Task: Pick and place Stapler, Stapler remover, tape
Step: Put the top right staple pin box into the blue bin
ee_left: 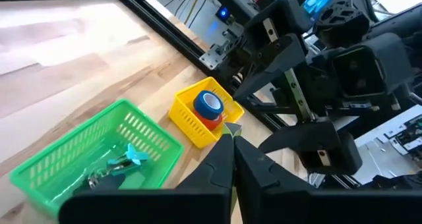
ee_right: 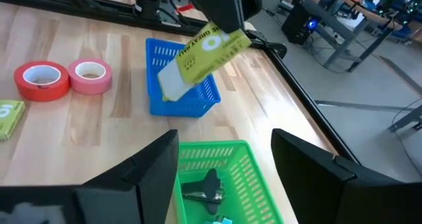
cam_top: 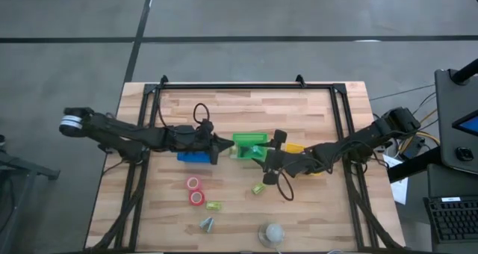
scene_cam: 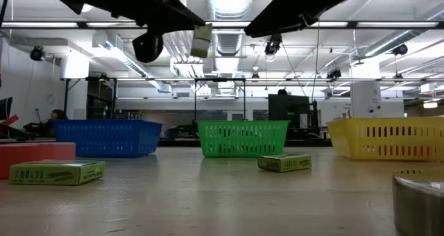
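- Yellow-green staple box (ee_right: 206,53) pinched in left gripper (ee_right: 217,28) above left edge of green basket; right wrist and low views showed this clearly.
- Blue tape (ee_left: 211,104) sat in yellow basket (ee_left: 188,122), two red rolls (cam_top: 195,190) on table.
- Right gripper (ee_right: 224,168) spread, over green basket (ee_right: 231,174).

three baskets (cam_top: 249,145), four tape rolls (cam_top: 193,183)

Tape: two red rolls (cam_top: 195,191) flat on the tabletop; blue roll (ee_left: 211,104) atop a red roll in the yellow basket (ee_left: 188,122); staple remover (ee_right: 206,188) in the green basket (ee_right: 247,178).
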`<state>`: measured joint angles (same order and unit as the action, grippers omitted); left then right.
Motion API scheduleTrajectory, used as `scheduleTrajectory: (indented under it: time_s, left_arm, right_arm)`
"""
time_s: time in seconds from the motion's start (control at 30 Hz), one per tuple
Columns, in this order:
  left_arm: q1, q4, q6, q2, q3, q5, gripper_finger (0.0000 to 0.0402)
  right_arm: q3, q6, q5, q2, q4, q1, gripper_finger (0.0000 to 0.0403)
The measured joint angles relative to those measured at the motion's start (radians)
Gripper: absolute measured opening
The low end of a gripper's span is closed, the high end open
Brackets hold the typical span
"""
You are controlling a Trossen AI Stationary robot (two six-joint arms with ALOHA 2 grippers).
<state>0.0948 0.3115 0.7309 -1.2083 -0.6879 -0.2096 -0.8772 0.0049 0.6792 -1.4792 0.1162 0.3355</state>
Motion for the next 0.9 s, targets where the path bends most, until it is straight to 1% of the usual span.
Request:
scheduleTrajectory:
  time_s: [0.1,0.2,0.3,0.47,0.67,0.73,0.9]
  left_arm:
    - [0.000,-0.001,0.000,0.035,0.033,-0.001,0.0004]
    - [0.000,-0.041,0.008,0.069,0.068,-0.034,0.0003]
    - [0.000,-0.147,-0.001,0.109,0.084,-0.075,0.0002]
    - [0.001,-0.354,-0.034,0.185,0.106,-0.199,0.0002]
    - [0.007,-0.481,-0.046,0.241,0.154,-0.281,0.0001]
    - [0.010,-0.505,-0.045,0.246,0.175,-0.305,0.0002]
    - [0.033,-0.500,-0.046,0.241,0.244,-0.356,0.0004]
  right_arm:
    - [0.000,0.019,0.000,0.000,-0.001,0.001,0.0240]
    - [0.000,0.022,0.000,0.000,-0.001,0.001,0.0237]
    - [0.000,0.023,0.000,0.000,-0.003,0.001,0.0233]
    - [0.002,0.043,-0.001,0.000,-0.008,0.001,0.0228]
    - [0.003,0.045,-0.004,0.000,-0.008,0.000,0.0231]
    - [0.003,0.045,-0.005,0.000,-0.008,0.000,0.0233]
    - [0.004,0.045,-0.007,-0.001,-0.008,0.000,0.0230]
